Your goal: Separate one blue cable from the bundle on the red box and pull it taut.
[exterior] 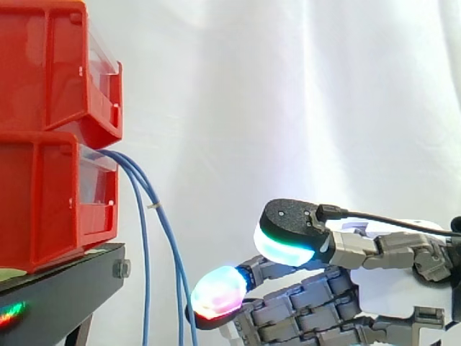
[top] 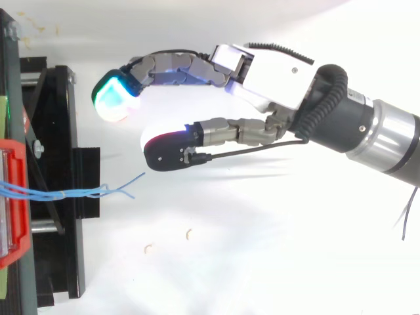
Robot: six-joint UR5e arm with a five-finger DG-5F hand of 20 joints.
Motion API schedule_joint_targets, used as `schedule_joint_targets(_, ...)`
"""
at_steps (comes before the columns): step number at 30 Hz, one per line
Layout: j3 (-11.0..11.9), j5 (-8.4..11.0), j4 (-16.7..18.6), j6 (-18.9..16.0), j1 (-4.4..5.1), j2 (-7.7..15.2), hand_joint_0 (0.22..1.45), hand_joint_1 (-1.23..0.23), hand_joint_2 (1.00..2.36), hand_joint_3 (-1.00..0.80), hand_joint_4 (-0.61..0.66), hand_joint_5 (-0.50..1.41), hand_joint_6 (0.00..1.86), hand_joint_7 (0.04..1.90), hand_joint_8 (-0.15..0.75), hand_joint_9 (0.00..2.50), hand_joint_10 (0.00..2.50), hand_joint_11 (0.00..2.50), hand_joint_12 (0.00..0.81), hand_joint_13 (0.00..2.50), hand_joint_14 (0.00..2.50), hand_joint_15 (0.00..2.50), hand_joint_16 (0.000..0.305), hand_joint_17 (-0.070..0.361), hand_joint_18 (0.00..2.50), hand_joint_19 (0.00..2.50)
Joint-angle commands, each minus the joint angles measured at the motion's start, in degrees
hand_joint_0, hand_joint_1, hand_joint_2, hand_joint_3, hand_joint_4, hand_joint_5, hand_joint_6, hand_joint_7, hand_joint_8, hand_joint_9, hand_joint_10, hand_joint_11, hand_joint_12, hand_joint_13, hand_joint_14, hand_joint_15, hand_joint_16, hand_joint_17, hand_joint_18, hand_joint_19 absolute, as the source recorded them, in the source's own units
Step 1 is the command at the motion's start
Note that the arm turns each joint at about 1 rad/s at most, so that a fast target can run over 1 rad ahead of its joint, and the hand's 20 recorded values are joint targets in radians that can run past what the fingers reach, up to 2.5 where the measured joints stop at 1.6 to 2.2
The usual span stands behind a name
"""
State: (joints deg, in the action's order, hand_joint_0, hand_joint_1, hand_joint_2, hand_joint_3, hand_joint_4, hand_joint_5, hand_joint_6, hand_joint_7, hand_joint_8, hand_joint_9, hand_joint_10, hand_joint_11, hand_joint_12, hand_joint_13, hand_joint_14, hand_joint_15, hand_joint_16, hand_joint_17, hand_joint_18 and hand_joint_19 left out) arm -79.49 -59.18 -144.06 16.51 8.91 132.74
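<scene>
I see my arm [top: 387,134] entering from 3 o'clock in the top view, with the hand [top: 275,75] pointing toward 9 o'clock. The fingers [top: 117,100] are loosely arched, apart from the thumb [top: 172,149], and grip nothing. In the side view the hand sits low at 4 o'clock, pads [exterior: 216,292] glowing green-cyan and pink-red.

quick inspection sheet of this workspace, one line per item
surface: black stand carrying the bins
job's things: two stacked red bins; blue cables come out of the lower one
clutter: small pale scraps on the white ground
grippers: robot hand open, close to the cables, holding nothing
cables: blue cables hang slack, none pulled taut
surroundings: white curtain behind
</scene>
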Motion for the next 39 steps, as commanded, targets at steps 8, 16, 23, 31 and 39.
schedule_joint_targets(8, 0.7, -1.73, 10.7, -0.2, 0.58, 6.1, 0.49, -0.58, 1.0, -0.47, 0.25, -0.2, 0.5, 0.77, 0.308, 0.45, 0.0, 0.15, 0.377, 0.27, 0.0, 0.04, 0.058, 0.13, 0.24, 0.07)
schedule_joint_targets(16, 0.7, -1.82, 13.4, 0.9, 1.02, 6.4, 0.5, -0.58, 1.0, -0.47, 0.26, -0.19, 0.5, 0.81, 0.31, 0.46, 0.0, 0.17, 0.379, 0.27, 0.0, 0.05, 0.058, 0.13, 0.25, 0.09)
schedule_joint_targets(23, 4.4, -5.42, 17.3, -1.5, 1.02, 12.1, 0.5, -0.58, 1.0, -0.47, 0.27, -0.19, 0.5, 0.81, 0.311, 0.46, 0.0, 0.17, 0.378, 0.28, 0.0, 0.05, 0.058, 0.129, 0.26, 0.1)
schedule_joint_targets(31, 6.4, -7.27, 17.4, -3.6, 1.37, 11.9, 0.49, -0.58, 1.0, -0.47, 0.29, -0.17, 0.5, 0.86, 0.312, 0.46, 0.0, 0.19, 0.376, 0.29, 0.0, 0.07, 0.057, 0.129, 0.28, 0.11)
schedule_joint_targets(39, 6.5, -8.85, 16.4, -9.5, 0.93, 11.9, 0.5, -0.58, 1.0, -0.48, 0.3, -0.15, 0.5, 0.94, 0.321, 0.51, 0.0, 0.22, 0.379, 0.34, 0.0, 0.1, 0.056, 0.126, 0.33, 0.15)
